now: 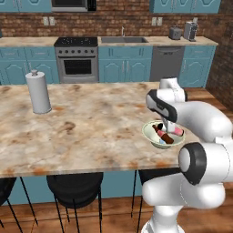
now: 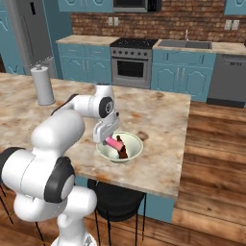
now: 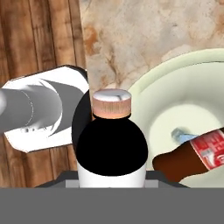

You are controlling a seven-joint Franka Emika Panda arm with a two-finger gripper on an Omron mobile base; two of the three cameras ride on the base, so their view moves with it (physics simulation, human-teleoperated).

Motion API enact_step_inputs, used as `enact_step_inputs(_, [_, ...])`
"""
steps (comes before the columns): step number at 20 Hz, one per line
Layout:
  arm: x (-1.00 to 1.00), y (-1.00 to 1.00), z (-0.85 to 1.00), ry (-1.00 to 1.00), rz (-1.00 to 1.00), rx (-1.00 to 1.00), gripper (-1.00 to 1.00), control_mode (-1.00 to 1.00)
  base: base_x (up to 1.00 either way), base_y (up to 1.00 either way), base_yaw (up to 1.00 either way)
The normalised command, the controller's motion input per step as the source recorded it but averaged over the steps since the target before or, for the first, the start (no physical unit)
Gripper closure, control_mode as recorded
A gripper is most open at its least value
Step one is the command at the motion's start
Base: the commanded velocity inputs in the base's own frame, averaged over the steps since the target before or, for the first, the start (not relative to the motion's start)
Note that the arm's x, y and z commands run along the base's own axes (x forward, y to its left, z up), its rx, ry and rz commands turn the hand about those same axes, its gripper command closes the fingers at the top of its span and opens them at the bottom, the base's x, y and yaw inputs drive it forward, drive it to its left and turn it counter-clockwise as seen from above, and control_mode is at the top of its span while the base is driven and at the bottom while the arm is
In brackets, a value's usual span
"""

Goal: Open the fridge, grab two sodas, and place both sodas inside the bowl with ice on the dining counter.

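On the dining counter [image 1: 91, 127] near its right edge stands the bowl with ice [image 1: 152, 136], pale greenish-white. A dark reddish-brown soda [image 1: 164, 136] with a red label lies inside it [image 3: 197, 155], beside a light-blue bit of ice [image 3: 180, 134]. My gripper [image 1: 170, 127] hangs over the bowl [image 2: 134, 149], shut on the pink soda [image 2: 114, 141]. In the hand view that soda [image 3: 111, 144] fills the lower middle, dark shoulder and cap pointing away, at the bowl's near rim [image 3: 144, 96]; my fingertips show on either side of it. The grey fridge [image 2: 29, 29] stands far back left.
A white paper towel roll [image 1: 38, 92] stands on the slab's far left. Black stools [image 1: 75, 186] sit under the near edge. Behind are teal cabinets, a stove [image 1: 76, 59] and a sink counter. Wooden floor [image 2: 216, 158] lies right of the slab.
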Motion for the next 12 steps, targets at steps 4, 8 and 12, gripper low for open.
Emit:
enact_step_inputs(4, [0.03,-0.11,-0.2,0.0,0.1,0.0,1.0,-1.0,0.0,0.0,0.0])
enact_step_inputs(8, [0.13,-0.03,-0.18,0.0,0.07,0.0,1.0,-1.0,0.0,0.0,0.0])
enact_step_inputs(12, [0.22,0.0,-0.15,0.0,0.04,0.0,1.0,-1.0,0.0,0.0,0.0])
